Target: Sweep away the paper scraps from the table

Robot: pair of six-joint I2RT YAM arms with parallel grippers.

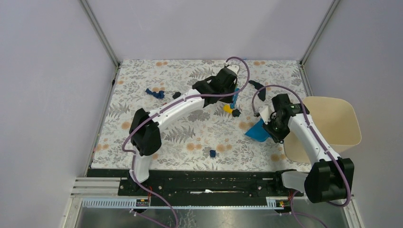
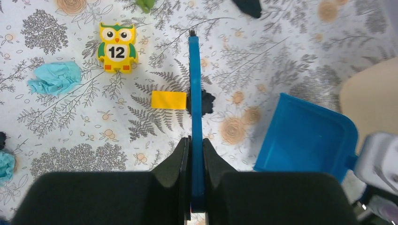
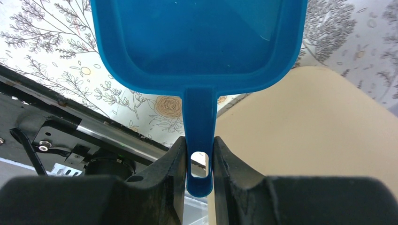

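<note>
My left gripper (image 2: 195, 140) is shut on the handle of a thin blue brush (image 2: 194, 79), whose tip points at the table (image 1: 142, 76). A dark paper wad (image 2: 207, 102) lies against the brush, beside a yellow block (image 2: 169, 100). A light cyan wad (image 2: 55, 77) lies further left and a green wad (image 2: 145, 3) at the top edge. My right gripper (image 3: 198, 140) is shut on the handle of the blue dustpan (image 3: 197, 37), held right of the brush (image 1: 256, 130). Dark blue wads (image 1: 154, 92) lie at the back left, and one (image 1: 213, 153) lies near the front.
A yellow owl toy marked 12 (image 2: 117, 47) stands near the cyan wad. A beige bin (image 1: 332, 123) sits at the table's right edge, just right of the dustpan. A dark object (image 1: 256, 84) lies at the back right. Grey walls enclose the table.
</note>
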